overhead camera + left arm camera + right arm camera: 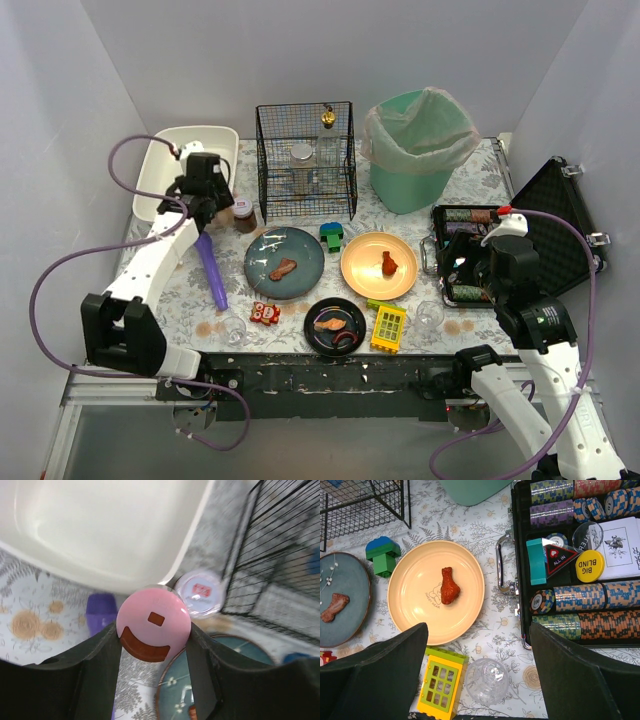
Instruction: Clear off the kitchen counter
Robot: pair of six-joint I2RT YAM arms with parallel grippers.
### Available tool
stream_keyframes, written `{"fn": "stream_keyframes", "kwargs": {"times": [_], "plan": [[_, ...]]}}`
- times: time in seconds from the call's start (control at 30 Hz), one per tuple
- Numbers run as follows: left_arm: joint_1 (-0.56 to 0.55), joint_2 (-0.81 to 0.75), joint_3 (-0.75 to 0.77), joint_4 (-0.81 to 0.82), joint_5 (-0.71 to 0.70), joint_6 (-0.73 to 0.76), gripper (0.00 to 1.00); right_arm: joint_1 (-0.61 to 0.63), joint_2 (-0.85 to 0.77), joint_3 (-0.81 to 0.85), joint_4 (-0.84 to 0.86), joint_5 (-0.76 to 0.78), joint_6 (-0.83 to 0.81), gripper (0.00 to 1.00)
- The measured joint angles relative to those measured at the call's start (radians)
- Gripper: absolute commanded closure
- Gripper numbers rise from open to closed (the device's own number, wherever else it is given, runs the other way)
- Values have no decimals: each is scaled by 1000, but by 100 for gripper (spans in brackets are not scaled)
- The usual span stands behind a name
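Left wrist view: my left gripper is closed on a pink round thing with a brown smile shape on it. One finger touches each side, so I think I have it. It is off the cloth. The white tub is just past it, and the tub's rim is very near. A jar with a white lid sits to the right, beside the wire basket. A purple thing lies on the cloth to the left.

The table is the big flat top with the leaf cloth, in the middle of the top view. Lots of things sit on it: a blue plate, a peach plate, a small black plate, a yellow block, a glass cup, a green bin and a chip case.

My right gripper is wide open with nothing in it. It hangs above the table, between the peach plate and the chip case.

I think I am on the step of picking up the pink thing to put it away. The tub looks like the place for it, but that is my guess. Next I should carry it over the rim and let go inside. I need to go high enough not to bump the rim. The thing is round, so it could slip, and I should hold on tight.
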Motion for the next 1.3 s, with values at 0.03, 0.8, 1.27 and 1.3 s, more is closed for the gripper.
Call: {"fn": "stream_keyframes", "kwargs": {"times": [0.03, 0.8, 1.27, 1.3], "plan": [[0, -15, 43, -15, 9, 11, 100, 0, 2, 0, 0, 0, -2, 9], [0, 245, 397, 212, 468, 80, 100, 0, 27, -18, 11, -19, -5, 9], [-86, 375, 433, 296, 383, 158, 100, 0, 34, -18, 11, -11, -10, 9], [-99, 389, 433, 299, 361, 172, 100, 0, 35, -18, 11, -11, -10, 9]]}}
